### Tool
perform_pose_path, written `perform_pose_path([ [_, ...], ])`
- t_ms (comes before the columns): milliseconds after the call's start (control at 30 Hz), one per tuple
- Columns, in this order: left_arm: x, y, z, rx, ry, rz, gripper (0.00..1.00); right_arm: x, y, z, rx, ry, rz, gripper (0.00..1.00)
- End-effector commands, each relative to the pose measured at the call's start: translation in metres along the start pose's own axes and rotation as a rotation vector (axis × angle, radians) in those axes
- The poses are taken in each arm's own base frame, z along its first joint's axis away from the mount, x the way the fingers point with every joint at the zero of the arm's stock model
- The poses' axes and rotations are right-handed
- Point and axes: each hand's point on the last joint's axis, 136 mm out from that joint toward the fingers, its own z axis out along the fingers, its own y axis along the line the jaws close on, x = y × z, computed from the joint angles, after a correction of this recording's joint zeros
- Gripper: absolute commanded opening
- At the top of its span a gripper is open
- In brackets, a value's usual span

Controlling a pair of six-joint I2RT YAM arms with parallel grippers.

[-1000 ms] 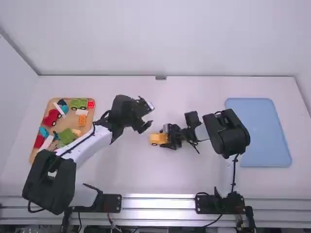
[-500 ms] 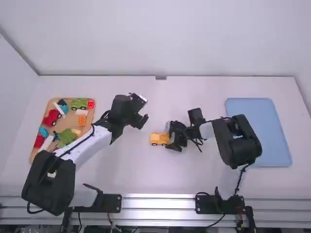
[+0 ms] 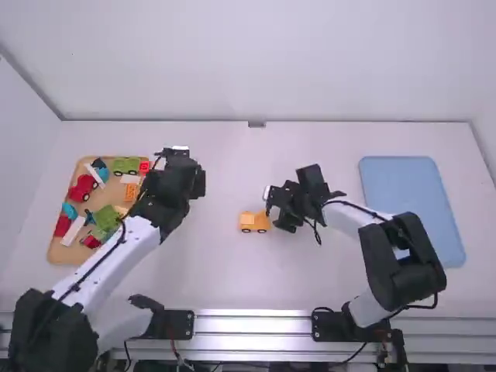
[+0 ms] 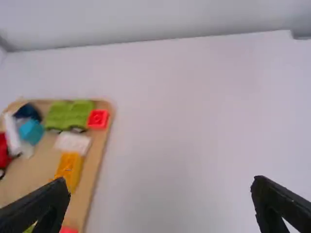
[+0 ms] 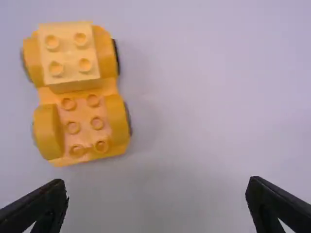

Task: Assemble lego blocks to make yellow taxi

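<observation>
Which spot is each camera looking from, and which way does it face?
High view: fixed above and behind the arms, facing forward and down onto the table; shows left arm and right arm.
Left wrist view: on that wrist, facing past its open gripper toward the tan tray and wall.
Right wrist view: on that wrist, facing down past its open gripper at the yellow car, which the high view shares.

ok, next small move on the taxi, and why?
I'd probably ease the left tool over the orange brick in the tan tray and line up a grasp. That tool is open, empty and close to the tray, while the yellow car has bare studs at one end that could take another brick.
</observation>
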Motion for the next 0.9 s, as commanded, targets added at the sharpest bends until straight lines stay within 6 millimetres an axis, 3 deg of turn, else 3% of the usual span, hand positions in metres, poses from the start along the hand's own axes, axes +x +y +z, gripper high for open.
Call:
perform_pose_path([
  [0, -0.006, 0.039, -0.016, -0.162, -0.048, -0.170, 0.99, -0.009, -0.007, -0.004, 0.043, -0.004, -0.024, 0.98],
  [167, -0.003, 0.076, -0.040, -0.286, -0.046, -0.261, 0.99, -0.026, -0.010, -0.001, 0.072, -0.047, -0.075, 0.98],
  [333, -0.009, 0.087, -0.036, -0.235, 0.004, -0.265, 0.99, -0.034, -0.009, 0.000, 0.079, -0.063, -0.095, 0.98],
  [433, -0.009, 0.108, -0.030, -0.235, 0.066, -0.332, 0.99, -0.035, -0.010, 0.000, 0.084, -0.068, -0.098, 0.98],
  [500, 0.002, 0.110, -0.025, -0.182, 0.154, -0.361, 0.99, -0.034, -0.010, 0.000, 0.084, -0.060, -0.092, 0.98],
  [633, 0.020, 0.096, -0.028, -0.067, 0.277, -0.381, 0.99, -0.031, -0.007, 0.001, 0.073, -0.052, -0.089, 0.98],
  [733, 0.019, 0.093, -0.027, -0.055, 0.268, -0.380, 0.99, -0.031, -0.007, 0.001, 0.071, -0.049, -0.089, 0.98],
  [867, 0.020, 0.123, -0.027, -0.229, 0.226, -0.467, 0.99, -0.034, -0.011, 0.000, 0.088, -0.063, -0.096, 0.98],
])
